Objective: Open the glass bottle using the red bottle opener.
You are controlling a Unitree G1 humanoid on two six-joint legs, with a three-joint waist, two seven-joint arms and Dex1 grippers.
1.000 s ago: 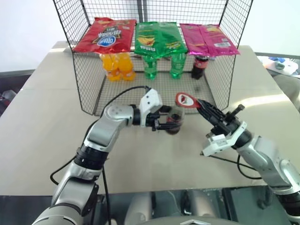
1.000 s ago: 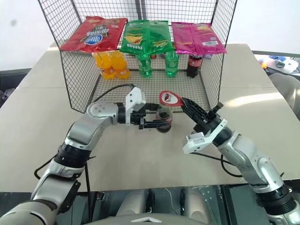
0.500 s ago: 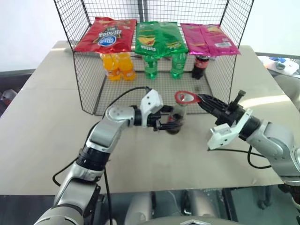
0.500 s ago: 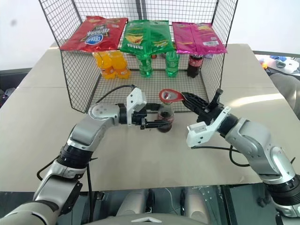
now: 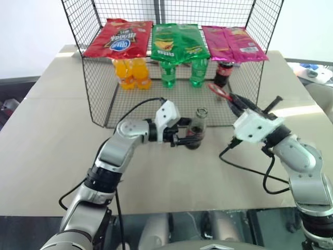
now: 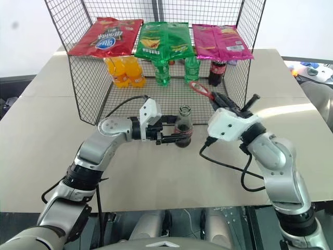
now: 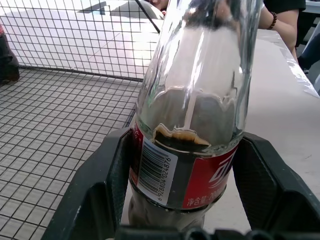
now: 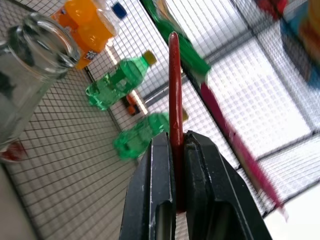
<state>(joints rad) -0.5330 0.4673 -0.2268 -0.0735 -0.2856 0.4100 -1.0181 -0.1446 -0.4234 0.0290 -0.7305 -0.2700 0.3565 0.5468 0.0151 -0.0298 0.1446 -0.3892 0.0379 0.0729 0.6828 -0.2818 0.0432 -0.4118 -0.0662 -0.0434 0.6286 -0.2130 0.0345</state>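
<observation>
Bottle, small clear glass with dark cola and a red label (image 5: 196, 131), stands upright on the beige worktop (image 5: 62, 135) at centre frame, just in front of the black wire-mesh rack (image 5: 96, 99). Left gripper (image 5: 183, 136) comes in from the left of the frame, jaws spread around the labelled lower body and touching it on both sides; the left wrist view shows the two black pads flanking the label. Mouth of the bottle looks bare in the right wrist view: an open glass rim, no cap visible on it. Right gripper (image 5: 232, 102) sits right of centre, jaws pressed together on the handle of the flat red bottle opener (image 5: 217, 91), which is edge-on to the wrist camera, its head raised and clear of the bottle neck, apart from it up and to the right. Judgement: the prying stroke looks spent, so the cap is likely off; where the cap lies I cannot tell. To finish well, keep the left grip steady and the bottle vertical so nothing slops, carry the opener away without clipping the rim or the mesh, and check the rim once more before letting go. Behind, orange (image 5: 131, 73) and green plastic bottles (image 5: 166, 73) stand in the rack.
</observation>
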